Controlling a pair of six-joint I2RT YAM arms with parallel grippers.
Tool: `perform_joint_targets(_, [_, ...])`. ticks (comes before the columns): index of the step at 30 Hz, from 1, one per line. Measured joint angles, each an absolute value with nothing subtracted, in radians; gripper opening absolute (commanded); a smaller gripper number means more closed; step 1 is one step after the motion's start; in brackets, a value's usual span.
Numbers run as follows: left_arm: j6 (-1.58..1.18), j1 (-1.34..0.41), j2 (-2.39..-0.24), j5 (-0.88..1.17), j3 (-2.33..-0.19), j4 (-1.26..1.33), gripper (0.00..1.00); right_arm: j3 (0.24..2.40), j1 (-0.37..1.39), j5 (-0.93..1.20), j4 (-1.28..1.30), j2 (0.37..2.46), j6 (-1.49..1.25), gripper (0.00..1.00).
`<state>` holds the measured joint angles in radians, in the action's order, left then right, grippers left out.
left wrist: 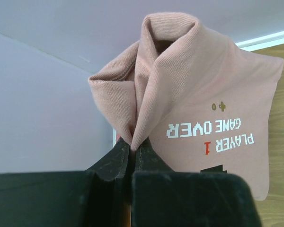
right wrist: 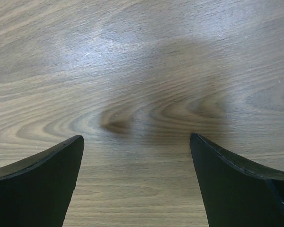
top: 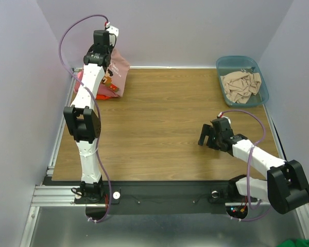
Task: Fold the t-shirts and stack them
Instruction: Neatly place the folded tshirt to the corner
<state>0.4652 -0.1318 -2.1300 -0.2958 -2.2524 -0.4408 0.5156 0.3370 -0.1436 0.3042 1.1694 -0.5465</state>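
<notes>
At the table's far left corner my left gripper [top: 108, 55] is shut on a pinched fold of the dusty pink t-shirt [top: 121, 71]. In the left wrist view the cloth [left wrist: 194, 85] bunches out from between the shut fingertips of that gripper [left wrist: 132, 147], and a "PLAYER 1 GAME OVER" print shows upside down. Under the lifted shirt lie an orange-red t-shirt [top: 104, 93] and a strip of coral-pink t-shirt [top: 80, 76], both partly hidden by the arm. My right gripper [top: 208, 135] hovers open over bare wood at the right, nothing between its fingers [right wrist: 47, 170].
A blue plastic bin [top: 261, 88] at the far right corner holds a crumpled beige cloth [top: 240, 85]. The wooden table [top: 165, 113] is walled in at the back and sides. A metal rail [top: 59, 136] runs along the left edge.
</notes>
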Motion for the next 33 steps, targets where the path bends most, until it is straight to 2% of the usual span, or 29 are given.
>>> perform_joint_targets(16, [0.466,-0.106,-2.101,-0.286,-2.251,-0.434,0.00,0.527,0.337,-0.150,0.303,1.187,-0.550,1.00])
perform_joint_targets(23, [0.470,-0.047,-2.185,-0.290,-2.252,-0.364,0.00,0.550,0.337,-0.151,0.309,1.221,-0.554,1.00])
perform_joint_targets(24, [0.470,-0.042,-2.197,-0.291,-2.252,-0.360,0.10,0.555,0.337,-0.152,0.310,1.227,-0.554,1.00])
perform_joint_targets(26, [0.471,-0.023,-2.247,-0.297,-2.252,-0.348,0.20,0.564,0.337,-0.154,0.311,1.239,-0.554,1.00])
perform_joint_targets(27, [0.470,-0.016,-2.270,-0.307,-2.252,-0.343,0.31,0.568,0.337,-0.154,0.313,1.245,-0.554,1.00])
perform_joint_targets(28, [0.469,-0.009,-2.287,-0.315,-2.252,-0.340,0.70,0.575,0.337,-0.154,0.314,1.253,-0.554,1.00])
perform_joint_targets(29, [0.470,-0.001,-2.308,-0.334,-2.252,-0.335,0.98,0.579,0.337,-0.154,0.314,1.258,-0.554,1.00])
perform_joint_targets(33, [0.447,0.021,-2.343,-0.398,-2.252,-0.320,0.98,0.583,0.337,-0.153,0.313,1.264,-0.554,1.00])
